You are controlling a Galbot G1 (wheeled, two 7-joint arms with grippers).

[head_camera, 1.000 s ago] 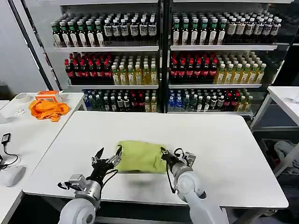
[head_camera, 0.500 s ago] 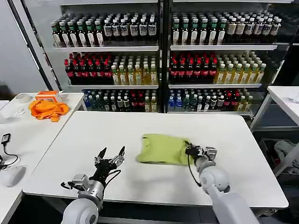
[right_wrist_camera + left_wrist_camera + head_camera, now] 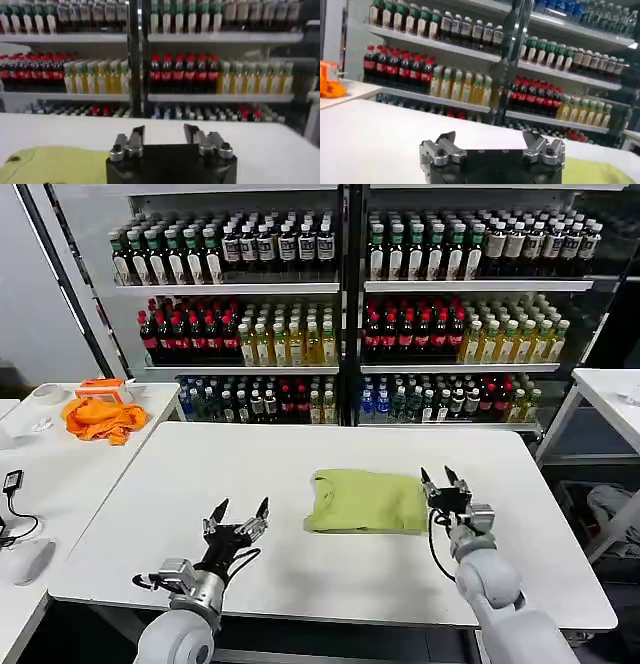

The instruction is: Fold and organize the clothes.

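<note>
The clothes are a lime T-shirt (image 3: 367, 501), folded into a flat rectangle on the white table (image 3: 330, 449), a little right of its middle. Its round neckline faces left. My right gripper (image 3: 439, 477) stands open just off the shirt's right edge, holding nothing. My left gripper (image 3: 240, 510) is open too, over bare table well left of the shirt. The left wrist view shows a corner of the shirt (image 3: 600, 172) beyond the open fingers (image 3: 446, 142). In the right wrist view the shirt (image 3: 55, 165) lies beside the open gripper (image 3: 164, 134).
A bright orange cloth (image 3: 102, 418) lies on a side table (image 3: 60, 464) at the left, with a cable and small items. Drink shelves (image 3: 340, 284) stand behind the table. Another white table (image 3: 610, 399) is at the far right.
My right gripper dragged the folded shirt to the right across the table, then let go and opened. My left gripper stays open where it was.
</note>
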